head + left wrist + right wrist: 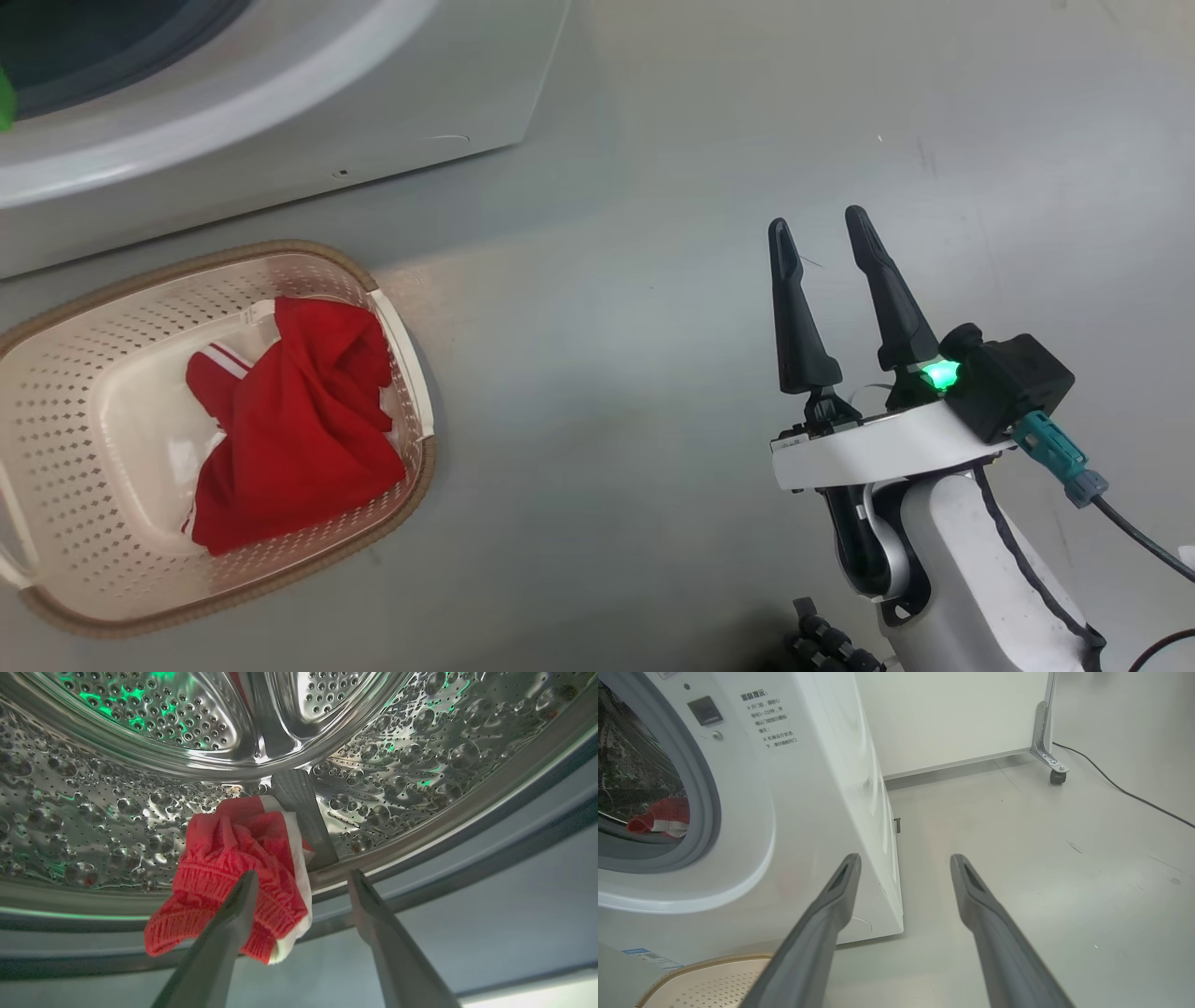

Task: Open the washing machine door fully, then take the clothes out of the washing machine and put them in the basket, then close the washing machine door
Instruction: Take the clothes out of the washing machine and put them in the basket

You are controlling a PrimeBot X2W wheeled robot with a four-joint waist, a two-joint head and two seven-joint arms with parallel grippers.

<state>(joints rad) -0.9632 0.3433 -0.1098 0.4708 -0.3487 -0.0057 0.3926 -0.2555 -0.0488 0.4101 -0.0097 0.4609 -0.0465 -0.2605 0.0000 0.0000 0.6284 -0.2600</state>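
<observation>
The white washing machine (pixel 280 112) stands at the top left, its grey gasket and opening (pixel 698 793) uncovered; the door is out of view. A red garment with white trim (pixel 233 877) lies at the drum's front lip, partly over the gasket. My left gripper (pixel 303 877) is open just in front of it, one finger overlapping the cloth, nothing gripped. The same garment (pixel 661 816) shows inside the opening. Another red garment (pixel 299 420) lies in the cream basket (pixel 411 373) on the floor. My right gripper (pixel 822 229) hangs open and empty over bare floor, right of the basket.
The steel drum (pixel 140 728) has a grey paddle (pixel 303 812) behind the garment. A white partition on a castor (pixel 1057 772) stands behind the machine, with a black cable (pixel 1125 791) across the floor. Grey floor (pixel 653 280) stretches right of the machine.
</observation>
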